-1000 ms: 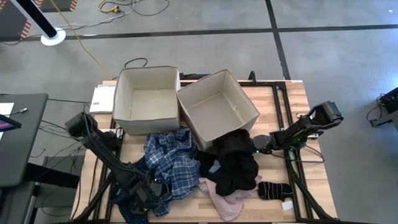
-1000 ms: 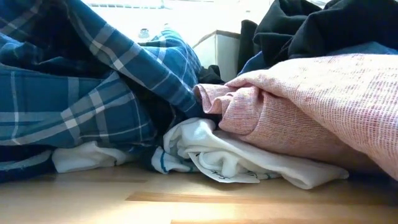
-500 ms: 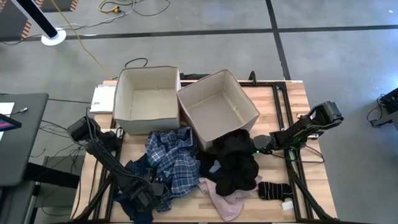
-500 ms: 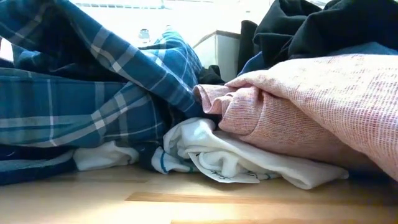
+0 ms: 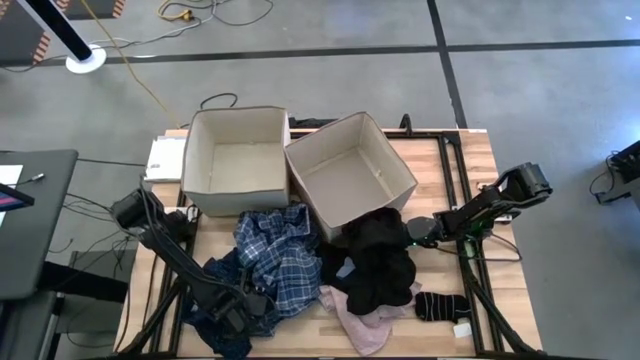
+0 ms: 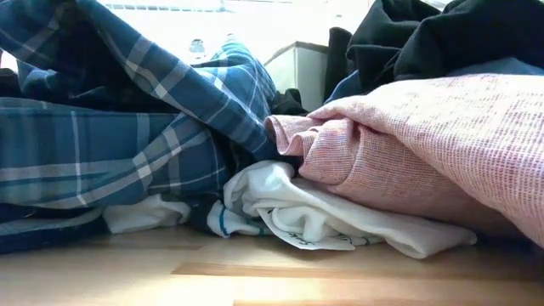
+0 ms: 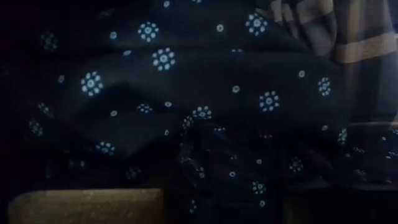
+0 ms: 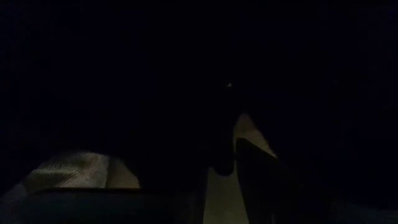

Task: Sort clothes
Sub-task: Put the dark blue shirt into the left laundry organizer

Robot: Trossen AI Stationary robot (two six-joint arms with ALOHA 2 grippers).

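Observation:
A heap of clothes lies on the near half of the wooden table: a blue-and-white plaid shirt (image 5: 275, 255), a dark blue patterned piece (image 5: 205, 300), a black garment (image 5: 380, 260), a pink one (image 5: 365, 320) and a black sock (image 5: 440, 305). My left gripper (image 5: 235, 315) points down into the heap's near left corner, at the seam between the dark blue piece and the plaid shirt. The left wrist view is filled by the dotted dark blue cloth (image 7: 186, 93). My right gripper (image 5: 415, 230) sits against the black garment's right edge. In the low view a white piece (image 6: 289, 212) lies under the pink one (image 6: 425, 144).
Two beige fabric boxes stand side by side at the table's far side, the left one (image 5: 236, 112) square to the table and the right one (image 5: 323, 131) turned askew with the black garment against its near corner. A small white piece (image 5: 462, 330) lies by the sock. Bare wood (image 5: 470, 160) shows at the far right.
My left gripper has sunk into the near left of the heap, turning a little as it went. In the low view the plaid fold on the left has dropped and flattened, and the white piece under it has slid toward the middle.

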